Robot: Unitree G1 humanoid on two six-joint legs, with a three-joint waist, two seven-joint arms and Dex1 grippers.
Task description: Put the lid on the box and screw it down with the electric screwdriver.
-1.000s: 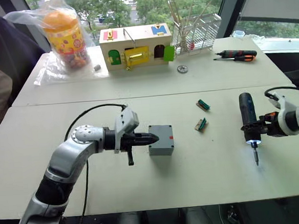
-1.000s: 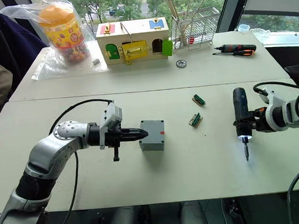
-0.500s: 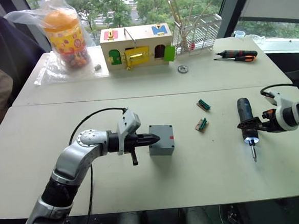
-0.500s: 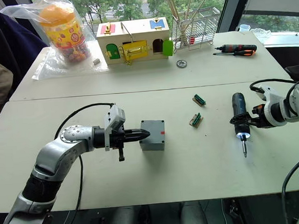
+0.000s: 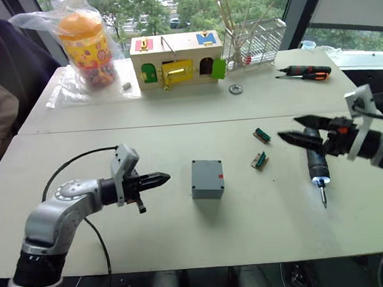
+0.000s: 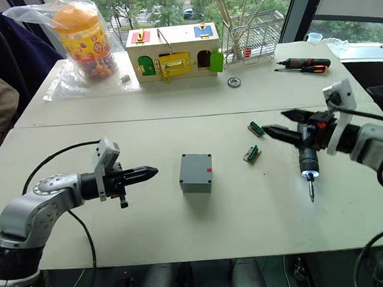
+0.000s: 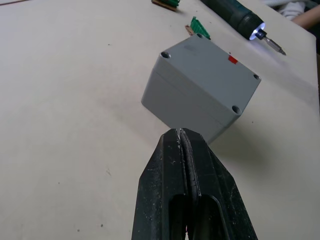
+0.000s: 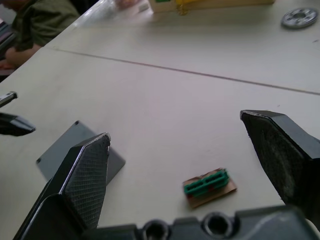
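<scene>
electric screwdriver [image 6: 305,156] lies loose on tabletop [image 6: 248,205] at right, long axis near-far, bit nearest | right tool [image 6: 277,126] spread wide, empty, above its far end, the nearer arm | box [image 6: 195,173] mid-table, lid [image 7: 209,65] seated on top | left tool [image 6: 149,171] clenched, empty, left of box, apart

Grey box [image 5: 206,178] w/ lid [image 7: 210,65] on, mid table
Electric screwdriver [image 5: 314,161] lies flat to its right, tip light lit
</scene>
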